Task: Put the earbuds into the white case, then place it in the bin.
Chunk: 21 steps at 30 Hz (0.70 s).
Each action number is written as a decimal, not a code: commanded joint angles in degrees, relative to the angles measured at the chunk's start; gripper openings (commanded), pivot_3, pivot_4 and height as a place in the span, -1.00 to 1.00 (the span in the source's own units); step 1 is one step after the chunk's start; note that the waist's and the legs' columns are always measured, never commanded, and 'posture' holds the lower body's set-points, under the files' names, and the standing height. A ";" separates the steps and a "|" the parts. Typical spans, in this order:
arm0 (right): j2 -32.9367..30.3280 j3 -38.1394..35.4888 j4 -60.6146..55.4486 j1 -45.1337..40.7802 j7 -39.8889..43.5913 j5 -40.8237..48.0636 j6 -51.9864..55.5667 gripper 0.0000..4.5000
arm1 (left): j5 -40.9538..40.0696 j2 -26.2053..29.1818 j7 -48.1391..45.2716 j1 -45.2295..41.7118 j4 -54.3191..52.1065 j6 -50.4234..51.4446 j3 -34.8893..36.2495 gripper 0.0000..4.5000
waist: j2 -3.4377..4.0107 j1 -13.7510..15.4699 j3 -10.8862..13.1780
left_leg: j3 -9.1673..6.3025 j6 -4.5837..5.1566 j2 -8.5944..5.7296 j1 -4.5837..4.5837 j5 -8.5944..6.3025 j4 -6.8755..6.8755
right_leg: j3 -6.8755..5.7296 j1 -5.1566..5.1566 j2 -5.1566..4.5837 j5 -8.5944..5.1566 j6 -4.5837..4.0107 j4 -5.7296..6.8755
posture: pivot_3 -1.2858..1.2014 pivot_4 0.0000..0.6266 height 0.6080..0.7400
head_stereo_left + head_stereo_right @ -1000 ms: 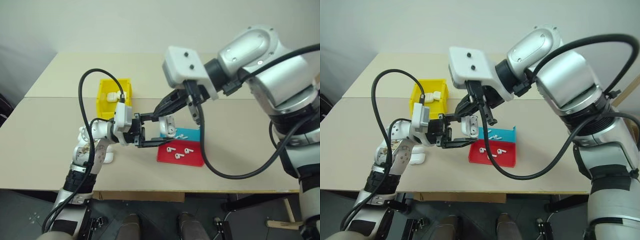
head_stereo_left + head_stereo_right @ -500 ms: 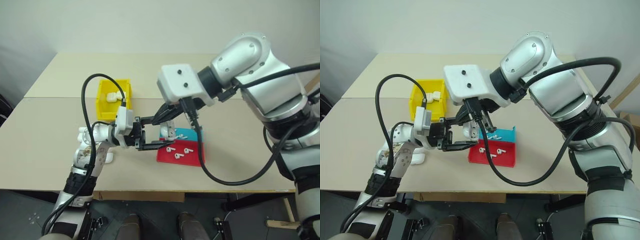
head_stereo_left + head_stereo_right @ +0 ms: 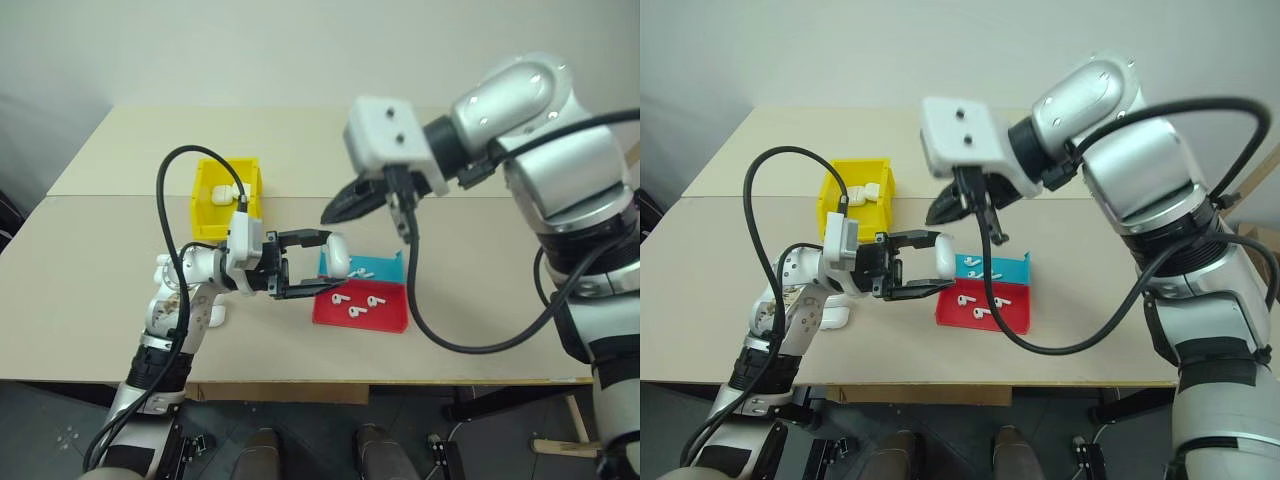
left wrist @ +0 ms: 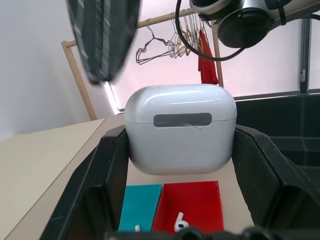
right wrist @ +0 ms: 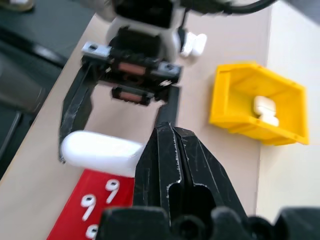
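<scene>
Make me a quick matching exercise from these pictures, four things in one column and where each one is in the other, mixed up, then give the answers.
Things:
1. white case with shut lid
2. three earbuds
3. right gripper
4. yellow bin

Places:
A. in the red tray
B. raised above the table, fingers shut, holding nothing
C. between the left gripper fingers
D. on the table, holding another case

Pairs: 1-C, 2-A, 3-B, 4-D
</scene>
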 commanded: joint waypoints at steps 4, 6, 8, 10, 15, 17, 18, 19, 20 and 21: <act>0.28 -16.25 -5.90 7.52 -14.52 4.06 4.74 -0.99 | -2.91 0.83 11.23 -0.82 -7.70 4.76 6.82 0.24 | -0.02 0.14 -0.01 | -0.03 0.00 -0.04 -0.02 0.00 0.00 | -0.01 0.01 -0.05 0.00 0.00 0.00 | 0.03 -0.52 1.00; -0.45 -19.60 -9.52 13.67 -19.49 4.10 7.80 -0.99 | -1.94 1.32 17.49 -1.68 -9.14 6.87 9.57 0.24 | -0.05 0.31 -0.03 | -0.11 0.00 -0.04 -0.01 0.00 0.01 | -0.07 0.08 -0.05 0.00 0.00 -0.02 | 0.03 -0.52 1.00; -0.79 -21.88 -12.97 18.95 -23.41 5.02 12.00 -0.99 | 0.87 1.89 23.91 -2.56 -9.94 8.71 10.98 0.24 | -0.05 0.36 -0.03 | -0.12 0.00 -0.07 -0.01 0.00 0.05 | -0.07 0.09 -0.07 0.00 0.01 0.00 | 0.03 -0.52 1.00; -0.90 -23.58 -16.67 24.04 -26.59 6.09 15.53 -0.99 | 6.82 2.64 31.47 -4.68 -8.72 10.83 10.60 0.24 | -0.05 0.39 -0.03 | -0.10 0.00 -0.10 -0.02 0.00 0.07 | -0.05 0.08 -0.09 0.00 0.01 0.05 | 0.03 -0.52 1.00; -0.99 -26.12 -22.97 32.66 -32.03 8.38 20.65 -0.99 | 20.38 1.54 49.75 -14.19 1.86 16.48 8.97 0.24 | -0.07 0.62 -0.02 | -0.13 0.00 -0.14 -0.05 0.00 0.08 | -0.07 0.08 -0.08 0.00 0.01 0.01 | 0.03 -0.52 1.00; -0.88 -27.04 -23.56 34.31 -34.03 9.26 22.30 -0.99 | 22.58 0.57 54.68 -17.88 6.77 18.68 9.39 0.24 | -0.08 0.74 -0.02 | -0.17 0.00 -0.15 -0.06 0.00 0.09 | -0.10 0.09 -0.07 0.00 0.02 0.00 | 0.03 -0.52 1.00; -0.92 -27.39 -23.51 34.81 -34.92 9.62 22.98 -0.99 | 23.81 0.23 56.77 -19.08 8.59 19.70 9.32 0.24 | -0.08 0.65 -0.02 | -0.17 0.00 -0.16 -0.06 0.00 0.09 | -0.11 0.09 -0.07 0.00 0.02 -0.01 | 0.03 -0.52 1.00; -1.16 -27.47 -23.50 35.51 -35.71 9.58 23.18 -0.99 | 25.37 0.64 57.79 -20.21 10.80 20.69 8.49 0.24 | -0.08 0.64 -0.02 | -0.16 0.00 -0.16 -0.07 0.00 0.09 | -0.10 0.09 -0.07 0.00 0.02 -0.01 | 0.03 -0.52 1.00; -1.36 -27.50 -23.48 36.11 -36.40 9.53 23.35 -0.99 | 26.72 0.52 59.37 -21.00 12.88 21.09 8.07 0.24 | -0.07 0.54 -0.02 | -0.16 0.00 -0.16 -0.09 0.00 0.09 | -0.09 0.08 -0.08 0.00 0.02 -0.03 | 0.03 -0.52 1.00; -1.58 -27.47 -23.49 36.62 -36.93 9.52 23.59 -0.99 | 27.63 0.25 60.82 -21.91 15.06 22.33 7.87 0.24 | -0.08 0.47 -0.02 | -0.15 0.00 -0.16 -0.10 0.00 0.08 | -0.09 0.06 -0.08 0.00 0.02 -0.04 | 0.03 -0.52 1.00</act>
